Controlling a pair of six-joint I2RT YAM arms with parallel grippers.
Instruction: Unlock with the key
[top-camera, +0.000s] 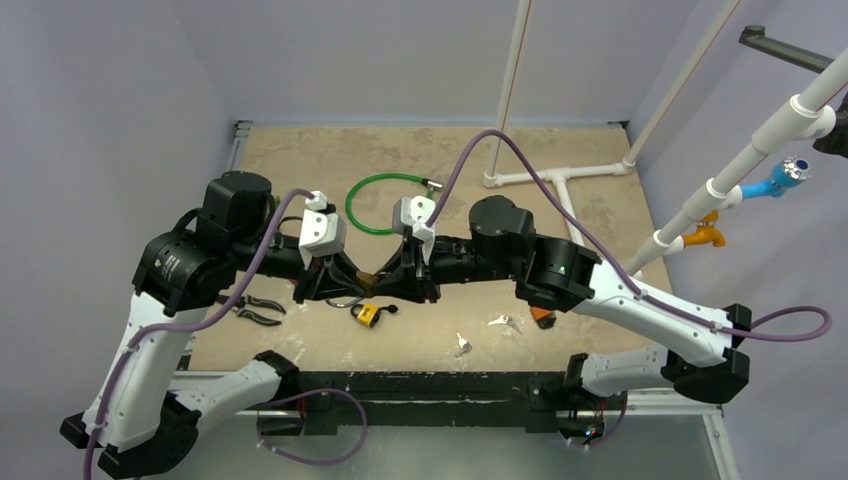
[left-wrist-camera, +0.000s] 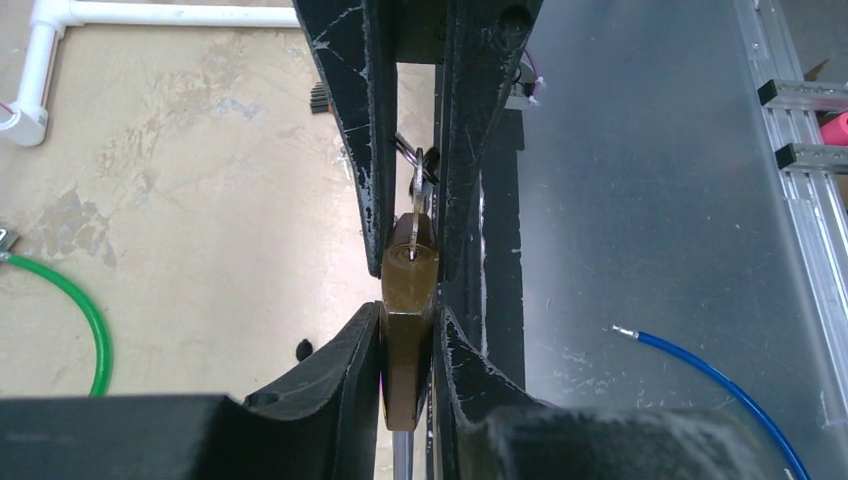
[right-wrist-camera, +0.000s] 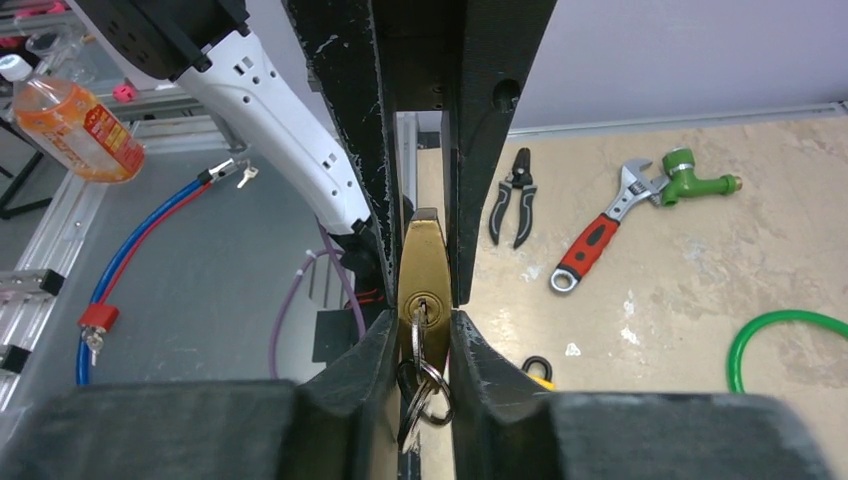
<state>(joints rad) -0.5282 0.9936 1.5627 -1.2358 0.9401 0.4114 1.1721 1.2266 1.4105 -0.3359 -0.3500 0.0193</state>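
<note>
Brass padlock (right-wrist-camera: 424, 262) is held in the air above the tabletop (top-camera: 300, 160), between the two arms, with the key (left-wrist-camera: 421, 193) seated in its keyhole. The left gripper (left-wrist-camera: 408, 318) is closed on the lock's body, both fingers pressed to its flat sides. The right gripper (right-wrist-camera: 422, 325) is pinched on the lock's body too, and the key ring (right-wrist-camera: 428, 388) dangles between its fingers.

The step in hand, as I judge it, is passing the lock from the right gripper to the left. To do it well, the right gripper should let go only once the left grip is firm, with no backward pull that would draw the lock out. The left grip must resist any twist, because the smooth faces could slip round under light pressure. The shackle (left-wrist-camera: 400, 455) seems to lie back between the left fingers, so it may need room to spring. A yellow padlock (top-camera: 367, 314) and spare keys (top-camera: 461, 344) lie on the tabletop below.
</note>
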